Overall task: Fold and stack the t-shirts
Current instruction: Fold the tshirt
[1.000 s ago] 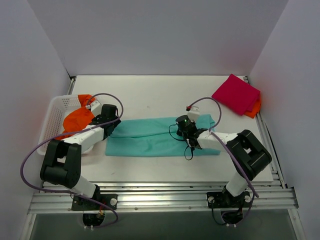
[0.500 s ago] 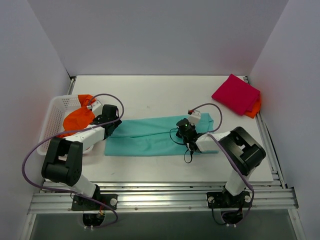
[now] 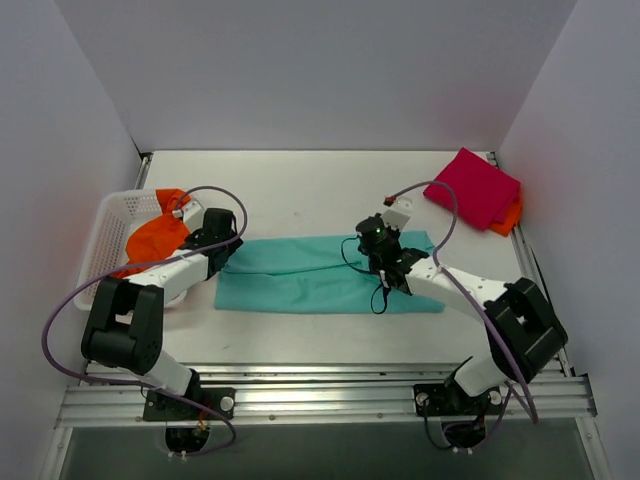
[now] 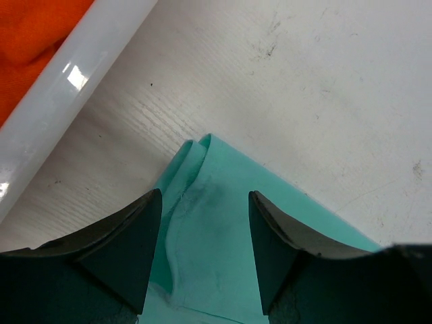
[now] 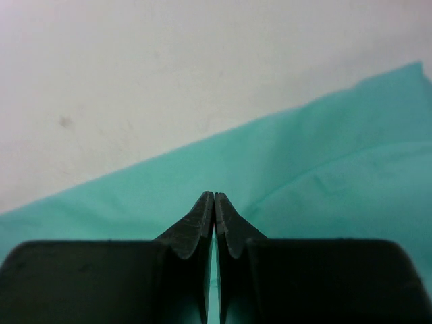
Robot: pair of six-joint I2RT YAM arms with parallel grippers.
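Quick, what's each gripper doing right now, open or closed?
Left gripper: open, over a corner of the teal t-shirt.
Right gripper: shut, nothing visibly held.

- Top external: high, behind the arm bases, looking down on the whole table (image 3: 300, 180).
- Left wrist: very close, downward past left fingers (image 4: 115, 250) onto teal t-shirt (image 4: 229, 229) corner.
- Right wrist: very close, low, past right fingers (image 5: 196, 229).
- All share that shirt.

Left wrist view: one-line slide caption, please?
Open left gripper over a corner of the teal t-shirt; white basket rim and orange t-shirt at upper left.
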